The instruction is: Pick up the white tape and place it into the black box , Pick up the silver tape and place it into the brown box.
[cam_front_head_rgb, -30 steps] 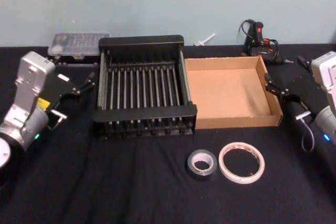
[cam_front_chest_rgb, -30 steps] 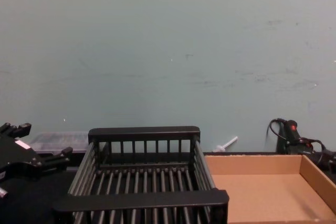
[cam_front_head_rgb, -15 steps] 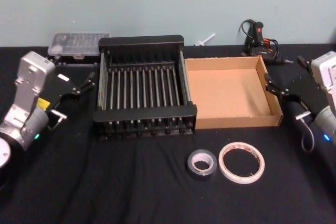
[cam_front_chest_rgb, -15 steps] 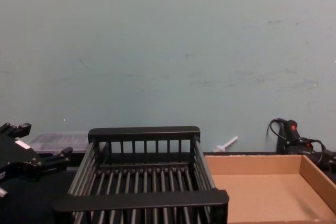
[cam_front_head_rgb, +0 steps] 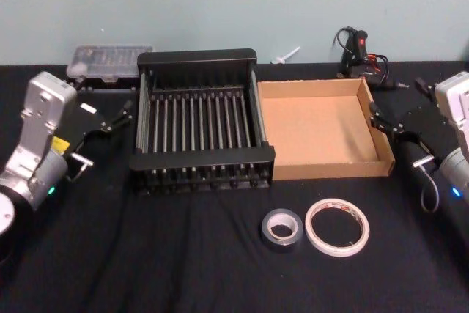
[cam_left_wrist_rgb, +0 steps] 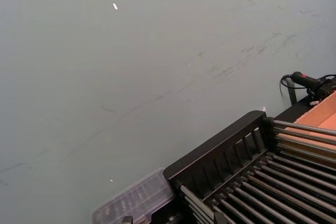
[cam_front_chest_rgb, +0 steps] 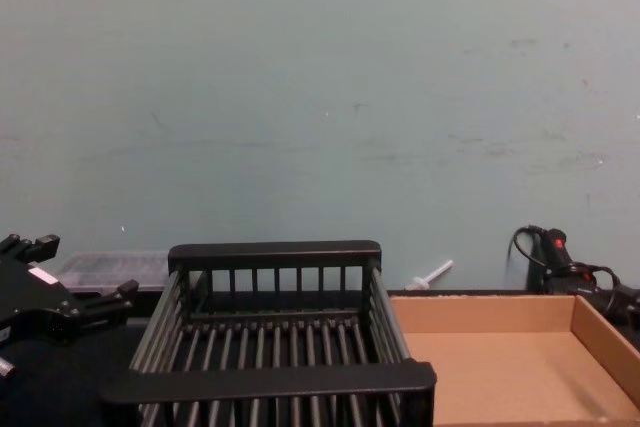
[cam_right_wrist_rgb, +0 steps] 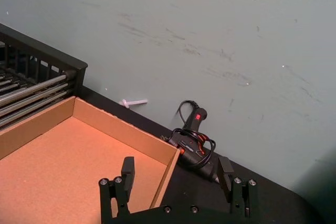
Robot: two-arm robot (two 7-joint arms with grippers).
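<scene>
Black cloth covers the table (cam_front_head_rgb: 183, 269), and across the last second nothing on it has shifted; both my arms have stayed where they were. My left gripper (cam_front_head_rgb: 117, 117) hangs just left of the black box (cam_front_head_rgb: 201, 165), fingers apart. My right gripper (cam_front_head_rgb: 386, 119) sits at the right wall of the brown box (cam_front_head_rgb: 322, 166), and my right wrist view shows its fingers (cam_right_wrist_rgb: 127, 170) spread wide over that box's corner. The silver tape (cam_front_head_rgb: 282, 229) and the white tape (cam_front_head_rgb: 337, 226) lie flat, touching side by side, in front of both boxes on the near cloth. From the chest I see the two boxes' near walls, not the tapes. Behind the brown box lies a black tool with a red switch (cam_right_wrist_rgb: 192, 139).
</scene>
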